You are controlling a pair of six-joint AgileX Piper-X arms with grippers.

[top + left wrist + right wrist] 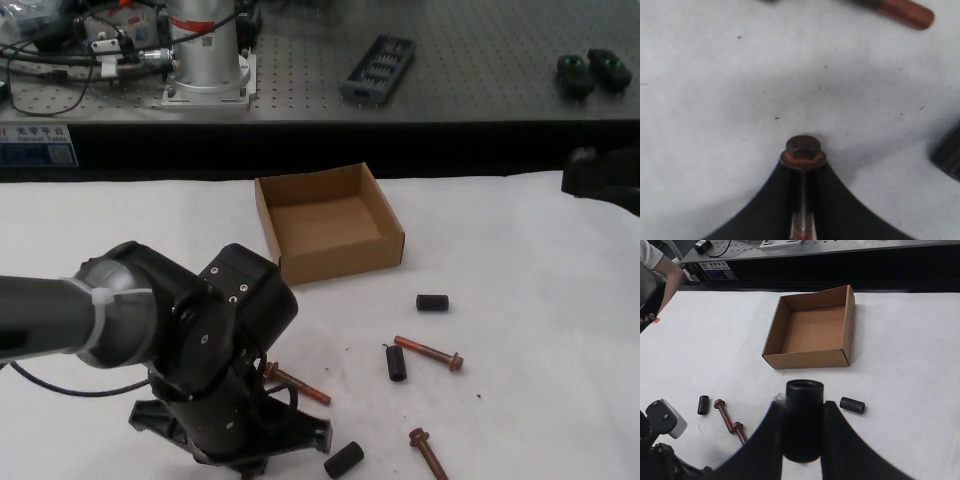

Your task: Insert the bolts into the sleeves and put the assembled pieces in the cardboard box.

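Note:
My left gripper (pixel 803 167) is shut on a copper-coloured bolt (pixel 803 151), whose hex head pokes out past the fingertips just above the white cloth. In the high view the left arm (pixel 200 350) hangs low at the front left. My right gripper (pixel 804 415) is shut on a black sleeve (pixel 804 420), held upright with its open end up, above the cloth well to the right of the open cardboard box (pixel 812 357). The box (pixel 330 262) stands empty mid-table. Loose on the cloth lie bolts (pixel 428 352) (pixel 428 452) (pixel 298 384) and sleeves (pixel 432 302) (pixel 396 362) (pixel 343 460).
A dark part of the right arm (pixel 600 175) shows at the far right edge. Behind the white cloth runs a perforated metal bench (pixel 450 90) with a metal column (pixel 205 50), cables and a black tray (pixel 378 68). A person's arm (pixel 665 280) is at the table's side.

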